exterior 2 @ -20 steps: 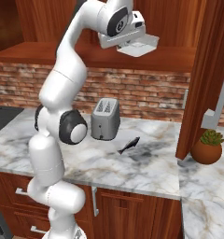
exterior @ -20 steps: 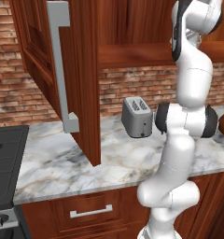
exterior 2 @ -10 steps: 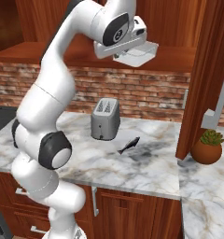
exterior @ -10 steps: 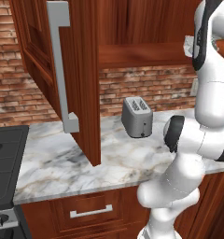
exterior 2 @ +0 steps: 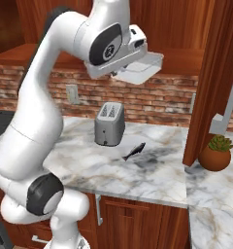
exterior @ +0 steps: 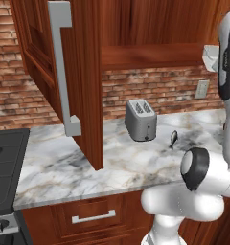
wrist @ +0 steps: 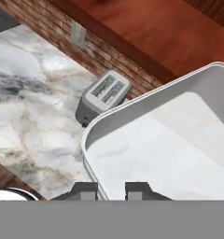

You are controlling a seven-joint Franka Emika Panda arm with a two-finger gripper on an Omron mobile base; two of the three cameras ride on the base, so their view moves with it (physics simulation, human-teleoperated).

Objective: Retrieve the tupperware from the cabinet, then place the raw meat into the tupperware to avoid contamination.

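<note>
My gripper [wrist: 110,191] is shut on the near rim of the tupperware [wrist: 170,154], a shallow white rectangular container. In the right base view the tupperware [exterior 2: 143,67] hangs in the air above the counter, in front of the cabinet's lower edge and above the toaster, with the gripper [exterior 2: 122,73] at its left edge. Its corner [exterior: 210,56] shows beside the arm in the left base view. The raw meat [exterior 2: 134,151], a small dark fish shape, lies on the marble right of the toaster and also shows as raw meat [exterior: 173,139]. The cabinet [exterior: 150,28] stands with its door [exterior: 83,72] swung open.
A grey two-slot toaster [exterior 2: 109,124] stands on the marble counter [exterior 2: 104,170] by the brick wall, also toaster [wrist: 103,95]. A potted plant [exterior 2: 215,154] sits at the right under the other open door [exterior 2: 215,82]. A stove [exterior: 4,167] is at the left.
The arm has swung away from the cabinet and brought the tupperware down and slightly outward. The toaster, the raw meat and the doors have stayed in place.
</note>
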